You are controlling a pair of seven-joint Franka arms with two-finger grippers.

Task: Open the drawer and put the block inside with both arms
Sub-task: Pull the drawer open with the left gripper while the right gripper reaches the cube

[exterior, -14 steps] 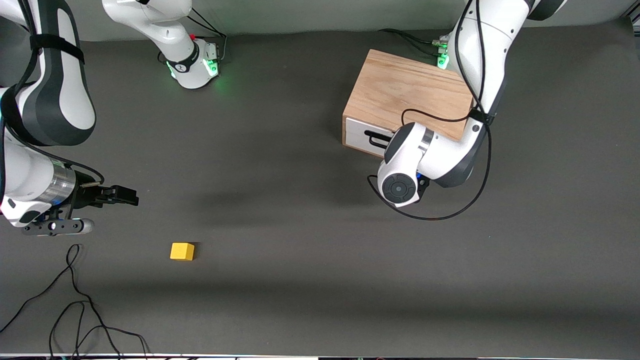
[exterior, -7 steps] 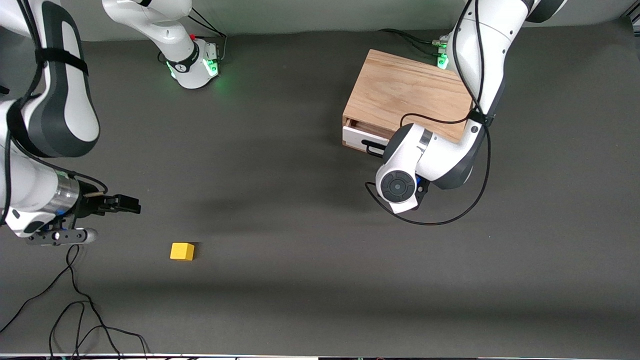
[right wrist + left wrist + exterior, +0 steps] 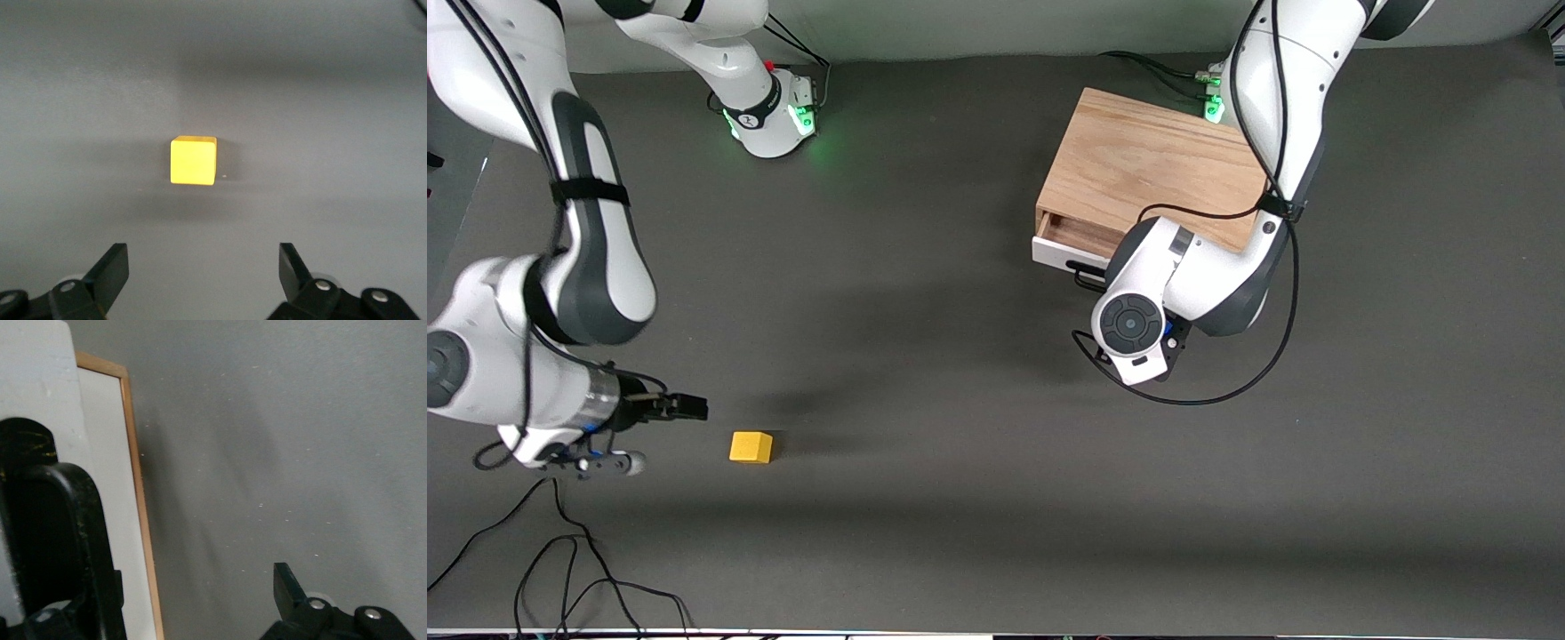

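Dark grey matting covers the counter [image 3: 925, 373], with a pale wall strip along the edge where my two arm bases glow green.

Toward my left arm's end sits the light oak box [image 3: 1152, 169]. Its white-fronted drawer [image 3: 1060, 252] stands partly open, showing a sliver of wood interior. My left hand [image 3: 1107, 276] is at the black wire handle [image 3: 1085, 277], mostly hidden under my own wrist. In the left wrist view one finger [image 3: 60, 553] lies against the white front and the other stands well away from it; whether the hand is actually clamped on the handle I cannot tell.

Toward my right arm's end, the small yellow block [image 3: 751, 446] rests on the counter, well apart from the drawer and nearer the front camera than the box. My right hand [image 3: 685, 408] is still high above it, fingers spread wide. The right wrist view shows the block centred ahead of the gap between the two fingers, not yet touched.

Risks, as I judge them: if my left hand's hold on the handle is shallow, it could slip off and leave the drawer too narrow for the block. A skewed pull might drag the whole box. My right hand could nudge the block aside if it descends off-centre.

No brand, label or readable writing shows anywhere.
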